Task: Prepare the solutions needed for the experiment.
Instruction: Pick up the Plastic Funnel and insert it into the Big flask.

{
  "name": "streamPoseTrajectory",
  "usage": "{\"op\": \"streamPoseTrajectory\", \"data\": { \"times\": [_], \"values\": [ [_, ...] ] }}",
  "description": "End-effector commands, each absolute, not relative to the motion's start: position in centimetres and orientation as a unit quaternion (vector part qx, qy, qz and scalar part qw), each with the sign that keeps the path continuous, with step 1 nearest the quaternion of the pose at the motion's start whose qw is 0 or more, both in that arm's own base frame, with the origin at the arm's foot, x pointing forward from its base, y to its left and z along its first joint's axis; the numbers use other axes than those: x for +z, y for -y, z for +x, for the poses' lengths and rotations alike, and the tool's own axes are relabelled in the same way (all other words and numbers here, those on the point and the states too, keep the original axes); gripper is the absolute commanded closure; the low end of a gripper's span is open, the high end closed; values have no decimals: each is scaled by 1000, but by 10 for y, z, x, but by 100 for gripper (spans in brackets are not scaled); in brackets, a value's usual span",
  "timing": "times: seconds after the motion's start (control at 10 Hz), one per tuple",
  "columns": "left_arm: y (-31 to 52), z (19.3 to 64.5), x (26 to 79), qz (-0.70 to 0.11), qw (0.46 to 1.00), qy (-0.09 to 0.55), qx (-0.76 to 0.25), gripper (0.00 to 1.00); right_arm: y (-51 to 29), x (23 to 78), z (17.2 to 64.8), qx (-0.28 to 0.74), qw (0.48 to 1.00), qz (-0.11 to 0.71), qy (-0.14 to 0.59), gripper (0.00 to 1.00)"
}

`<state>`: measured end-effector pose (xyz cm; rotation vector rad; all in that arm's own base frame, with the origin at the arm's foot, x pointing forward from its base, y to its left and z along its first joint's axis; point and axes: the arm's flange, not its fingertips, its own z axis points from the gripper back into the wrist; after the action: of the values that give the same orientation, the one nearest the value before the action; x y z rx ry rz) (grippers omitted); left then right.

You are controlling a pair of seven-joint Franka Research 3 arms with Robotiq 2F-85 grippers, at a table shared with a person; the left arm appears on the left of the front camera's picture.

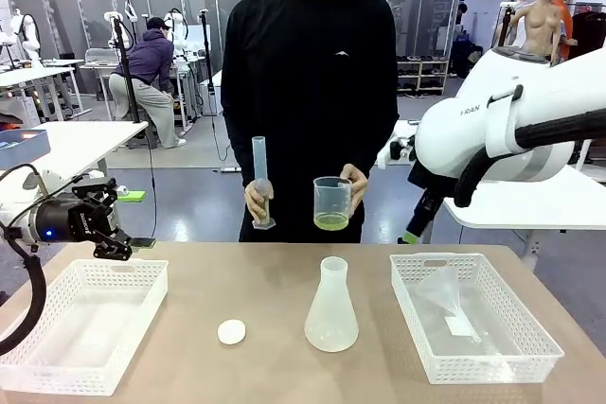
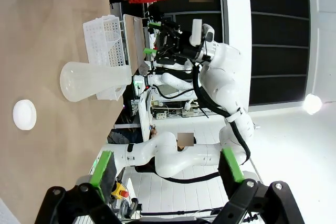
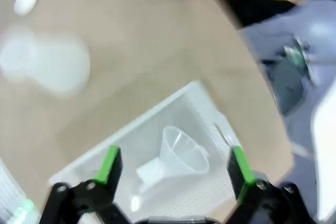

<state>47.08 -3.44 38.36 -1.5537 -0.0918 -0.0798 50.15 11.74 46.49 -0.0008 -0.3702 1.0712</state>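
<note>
Solutions (image 1: 331,222) tint one beaker (image 1: 332,194); two baskets (image 1: 114,265), one flask (image 1: 331,314).

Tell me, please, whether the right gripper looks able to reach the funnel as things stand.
Probably yes: the right gripper hangs open above the white basket, and the funnel lies uncovered there, straight ahead of it, with nothing in between.

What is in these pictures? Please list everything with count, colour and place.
table: one, brown
left basket: one, white, table's left
right basket: one, white, table's right
funnel: one, clear, in right basket
flask: one, translucent white, table's middle
disc: one, white, left of flask
beaker: one, clear, held up
solution: little, yellow-green, in beaker
measuring cylinder: one, clear, held up
hand holding beaker: one, far side
hand holding cylinder: one, far side
left gripper: one, black, open
right gripper: one, black, open, over right basket
</note>
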Motion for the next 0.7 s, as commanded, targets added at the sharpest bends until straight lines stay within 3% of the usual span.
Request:
{"op": "streamPoseTrajectory", "data": {
  "times": [0.0,0.4,0.6],
  "values": [
    [34,469,385,-699,713,41,-42,0,-99,469,523,627,772,-11,109,0],
    [34,469,385,-699,713,41,-42,0,-92,468,539,646,763,-23,11,0],
    [34,469,385,-699,713,41,-42,0,-90,463,523,639,768,0,42,0]
  ]
}}
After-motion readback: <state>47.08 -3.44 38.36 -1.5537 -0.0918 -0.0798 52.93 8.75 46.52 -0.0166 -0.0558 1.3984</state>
